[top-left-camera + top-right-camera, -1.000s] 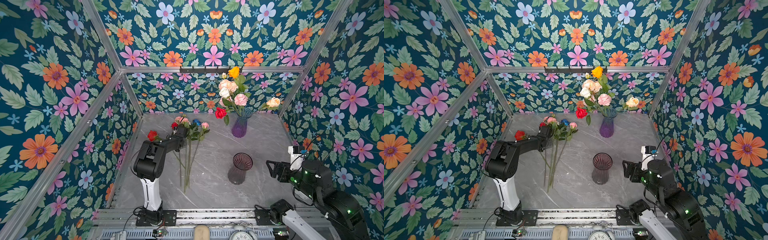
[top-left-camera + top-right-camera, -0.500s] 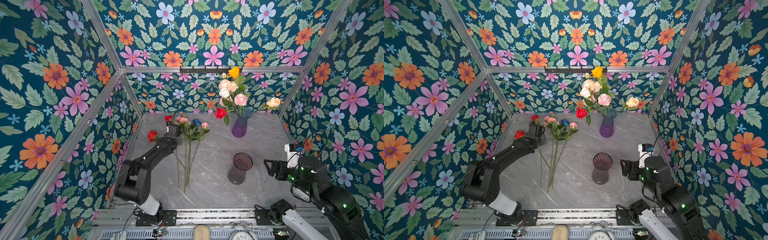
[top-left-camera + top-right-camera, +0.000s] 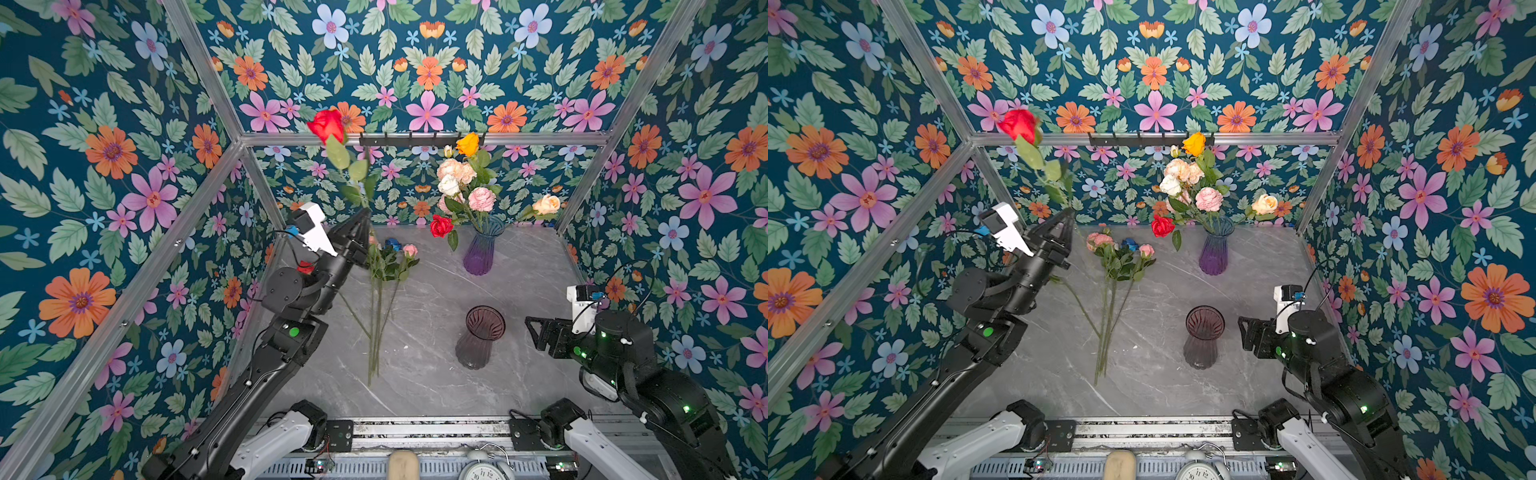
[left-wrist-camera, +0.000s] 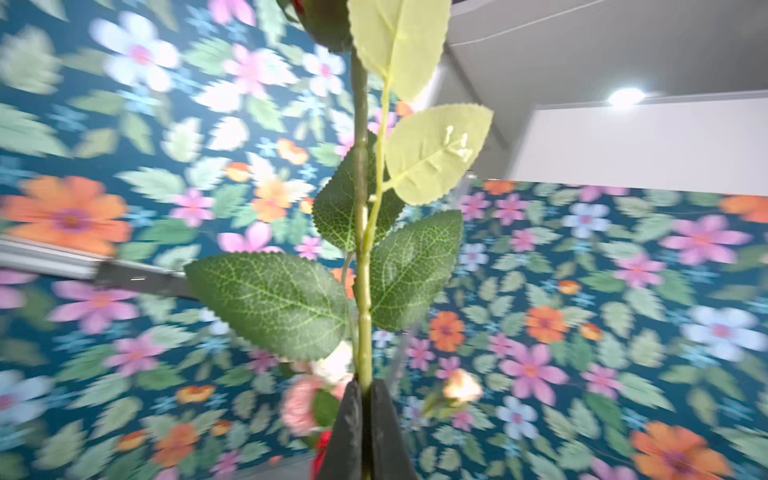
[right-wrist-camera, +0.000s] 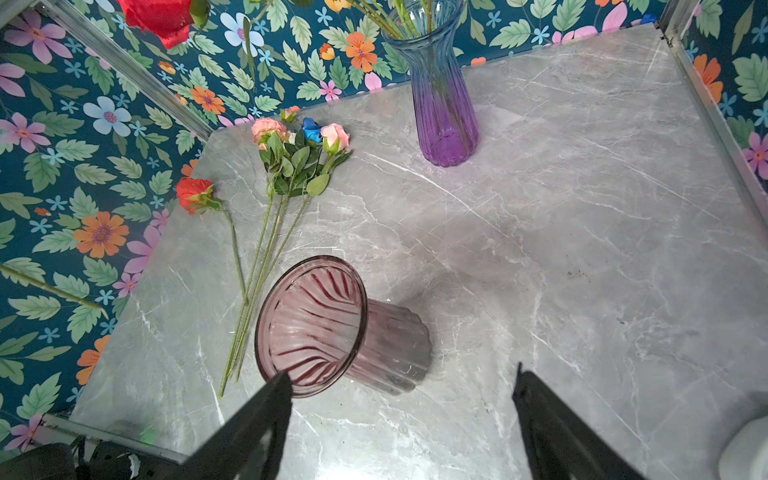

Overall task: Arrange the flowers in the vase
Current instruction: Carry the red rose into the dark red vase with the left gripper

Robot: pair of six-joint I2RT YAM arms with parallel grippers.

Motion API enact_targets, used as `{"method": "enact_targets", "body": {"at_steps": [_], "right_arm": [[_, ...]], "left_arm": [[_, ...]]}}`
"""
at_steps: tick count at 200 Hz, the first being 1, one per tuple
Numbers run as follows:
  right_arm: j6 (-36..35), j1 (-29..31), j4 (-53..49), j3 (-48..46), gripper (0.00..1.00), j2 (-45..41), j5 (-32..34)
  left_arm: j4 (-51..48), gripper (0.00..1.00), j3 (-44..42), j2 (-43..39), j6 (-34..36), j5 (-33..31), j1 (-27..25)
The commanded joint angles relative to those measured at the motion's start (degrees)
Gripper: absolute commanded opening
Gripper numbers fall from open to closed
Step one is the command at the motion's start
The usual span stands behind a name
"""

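Your left jaws pinch a red rose (image 3: pixel 328 124) by its leafy green stem, bloom held high; right jaws stand spread.

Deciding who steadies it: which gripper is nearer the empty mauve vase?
Right. The right gripper hangs open just beside the empty mauve vase, on its right; the left gripper is high at the back left, shut on a red rose.
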Motion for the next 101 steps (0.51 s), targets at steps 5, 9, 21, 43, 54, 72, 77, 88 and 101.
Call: {"method": "enact_targets", "body": {"at_steps": [5, 9, 21, 43, 54, 72, 77, 88, 101], "right_arm": [[1.0, 0.1, 2.3, 0.3, 0.85, -0.5, 0.0], [1.1, 0.1, 2.3, 0.4, 0.85, -0.6, -0.1], [1.4, 0.1, 2.1, 0.6, 0.85, -0.7, -0.1], [1.5, 0.0, 0.6, 1.5, 0.85, -1.4, 0.7], [1.3, 0.1, 0.0, 2.0, 0.85, -1.8, 1.2], [1.0, 0.1, -1.1, 2.7, 0.85, -2.5, 2.2], [0.9, 0.1, -1.3, 3.0, 0.85, -2.6, 2.3], [0.8, 0.0, -1.8, 3.5, 0.85, -2.7, 2.5], [0.5, 0.1, -2.2, 4.0, 0.85, -2.8, 2.8]], "left_arm": [[18.9, 0.00, 0.6, 6.7, 7.0, 12.1, -8.9], [20.0, 0.00, 1.1, 8.1, 8.5, 12.9, -10.4], [24.8, 0.00, 3.0, 12.4, 8.8, 14.0, -13.1], [31.3, 0.00, 9.3, 20.2, 4.0, 15.8, -14.6], [32.7, 0.00, 13.0, 23.5, 2.8, 17.2, -15.6], [33.0, 0.00, 17.9, 27.6, 2.2, 18.1, -17.1], [32.9, 0.00, 19.1, 28.4, 2.1, 18.3, -17.4], [32.7, 0.00, 21.3, 30.2, 1.1, 18.1, -17.8], [33.6, 0.00, 22.5, 31.9, -0.2, 18.4, -17.9]]}}
